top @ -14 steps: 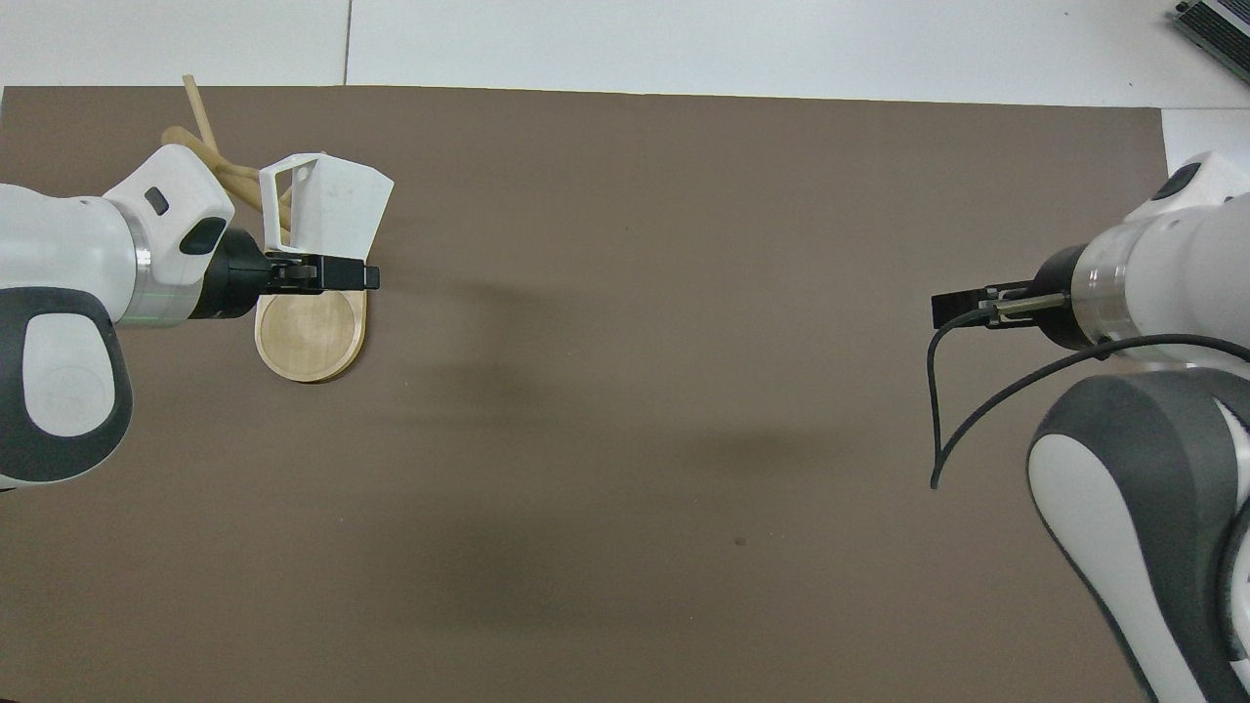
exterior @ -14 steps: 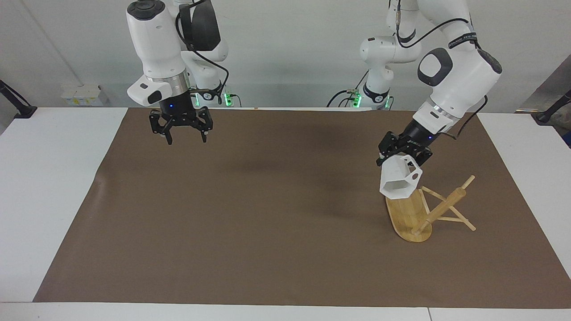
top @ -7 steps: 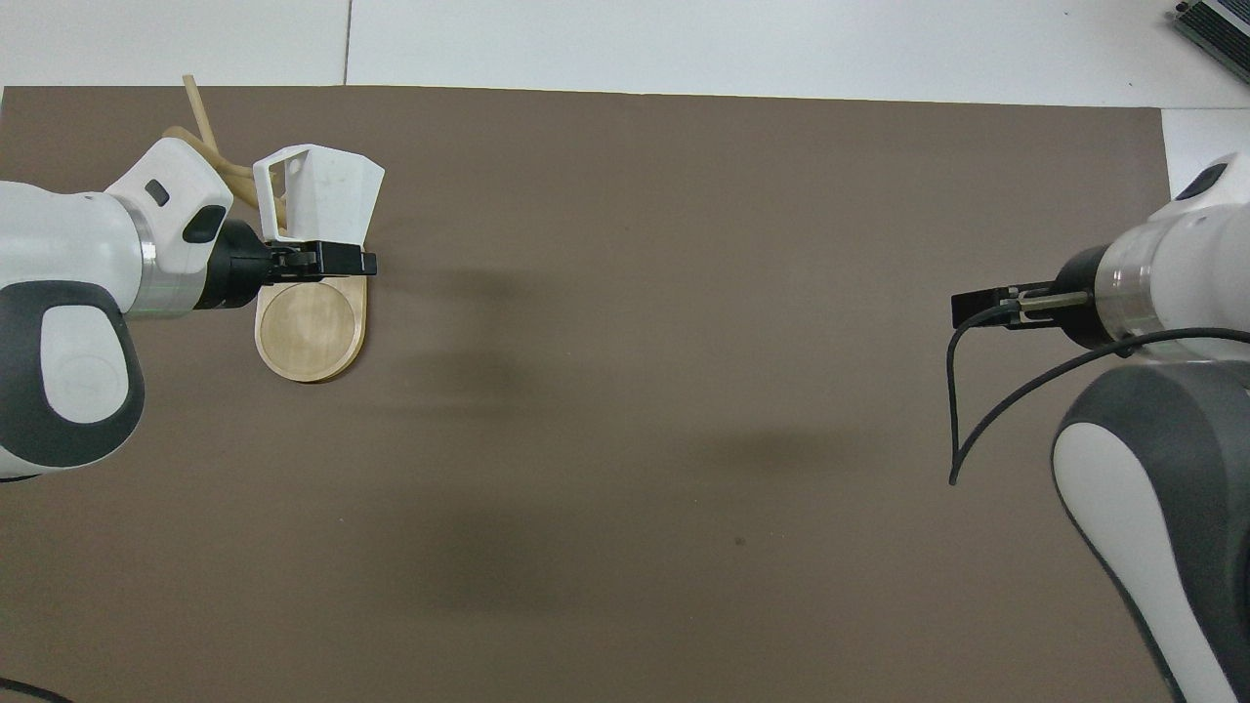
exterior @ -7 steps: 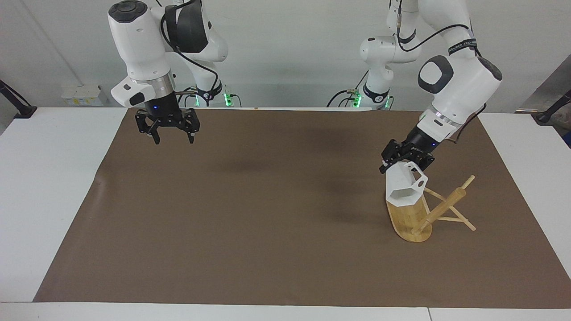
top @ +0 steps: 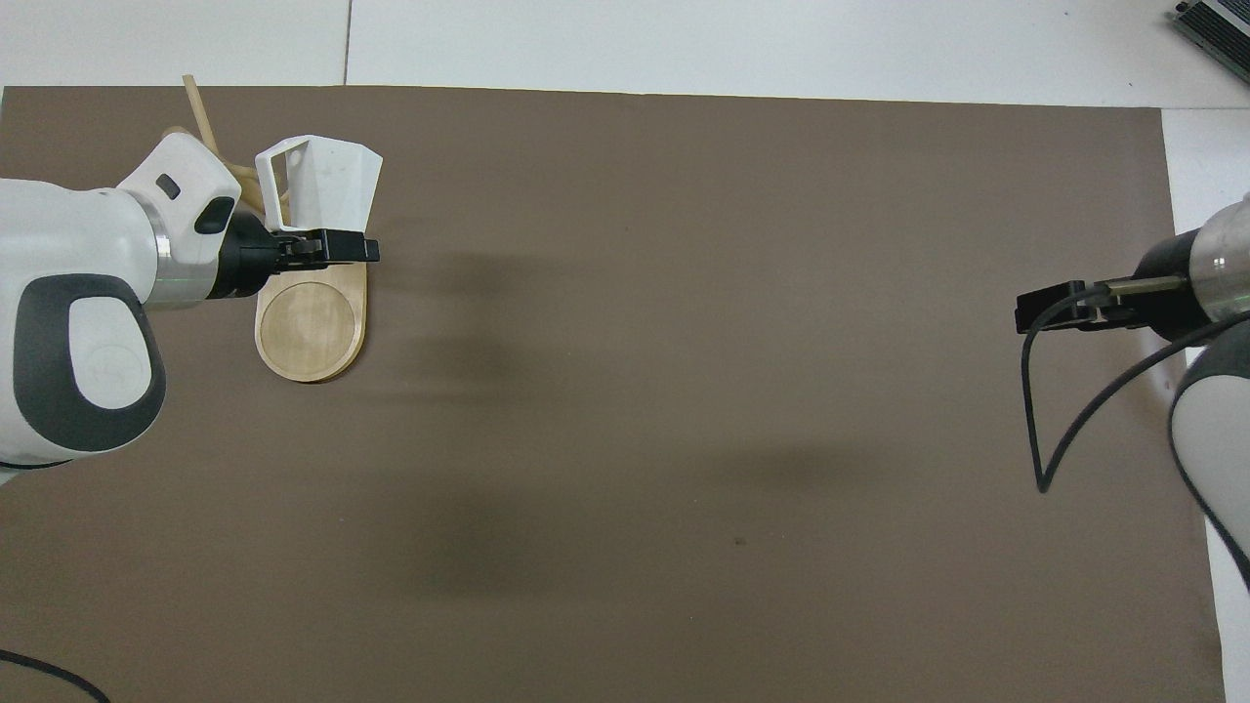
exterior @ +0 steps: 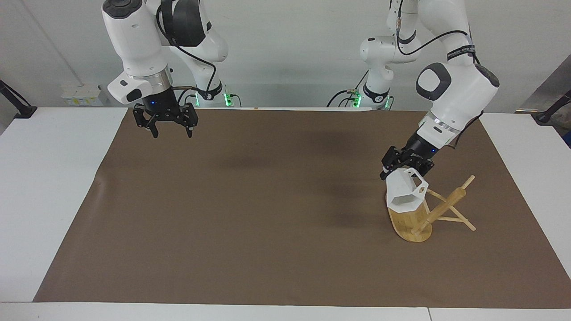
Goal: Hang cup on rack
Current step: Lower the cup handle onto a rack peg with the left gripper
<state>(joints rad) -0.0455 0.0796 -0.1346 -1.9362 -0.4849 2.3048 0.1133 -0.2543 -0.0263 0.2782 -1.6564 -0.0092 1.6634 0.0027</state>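
Facing view: the left end effector (exterior: 403, 170) is clamped on the white cup (exterior: 405, 192), apparently touching the upright rack (exterior: 412, 221) at the left arm's end of the surface (exterior: 267, 223), while the right end effector (exterior: 171, 131) waits, fingers spread.

The cup (exterior: 405, 194) hangs over the rack (exterior: 417, 220), at the left arm's end.

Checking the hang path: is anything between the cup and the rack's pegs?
Nothing visible. The left end effector holds the cup over the rack, which stands upright on its base.
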